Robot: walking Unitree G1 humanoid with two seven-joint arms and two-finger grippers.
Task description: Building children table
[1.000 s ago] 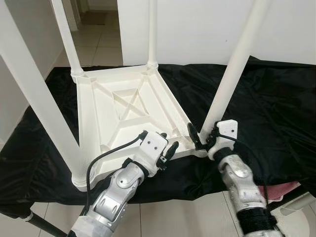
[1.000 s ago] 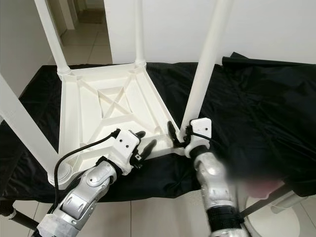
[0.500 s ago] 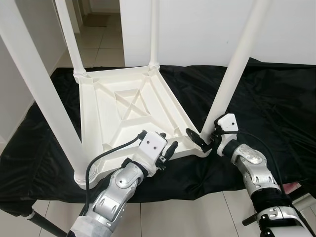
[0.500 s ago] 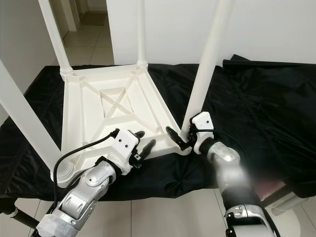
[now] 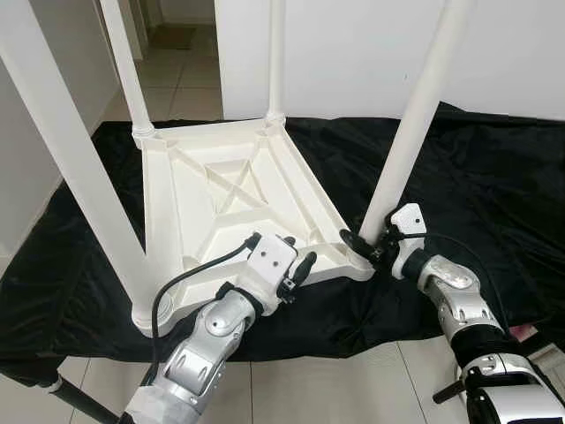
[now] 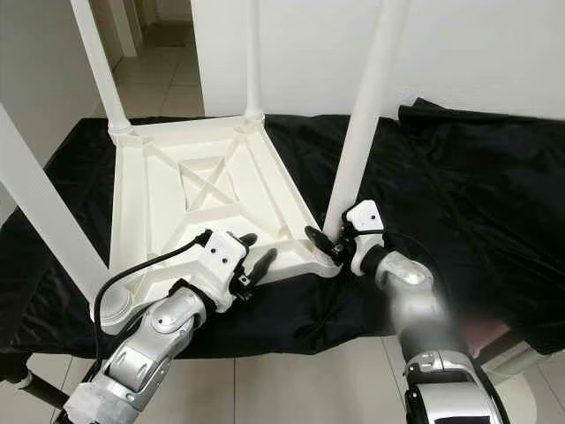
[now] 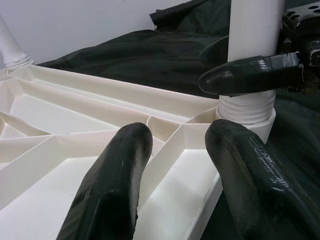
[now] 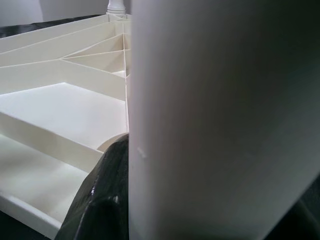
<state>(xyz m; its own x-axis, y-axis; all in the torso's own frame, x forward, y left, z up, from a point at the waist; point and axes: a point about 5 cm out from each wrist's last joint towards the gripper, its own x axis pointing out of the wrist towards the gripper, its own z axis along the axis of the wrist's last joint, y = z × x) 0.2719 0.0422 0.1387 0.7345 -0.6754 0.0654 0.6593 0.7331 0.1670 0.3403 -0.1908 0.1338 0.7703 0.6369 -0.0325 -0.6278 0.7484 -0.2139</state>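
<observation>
A white children's table (image 5: 229, 203) lies upside down on a black cloth (image 5: 494, 194), its four legs pointing up. My right gripper (image 5: 369, 244) is shut on the near-right leg (image 5: 415, 115), right above its threaded base (image 7: 247, 107). One black finger (image 7: 250, 75) crosses the front of the leg; another finger (image 8: 102, 200) passes behind it. My left gripper (image 5: 296, 256) stands open just over the table's front rim, to the left of that leg, with nothing between its fingers (image 7: 115, 185).
The cloth-covered surface ends just below the table's front rim, with tiled floor (image 5: 309, 389) under it. A white wall (image 5: 353, 53) stands behind, and a doorway opens at the back left. A pink thing (image 5: 521, 334) lies at the lower right.
My right wrist has turned around the base of the leg and its forearm has swung out to the right. The left gripper has stayed in place.
</observation>
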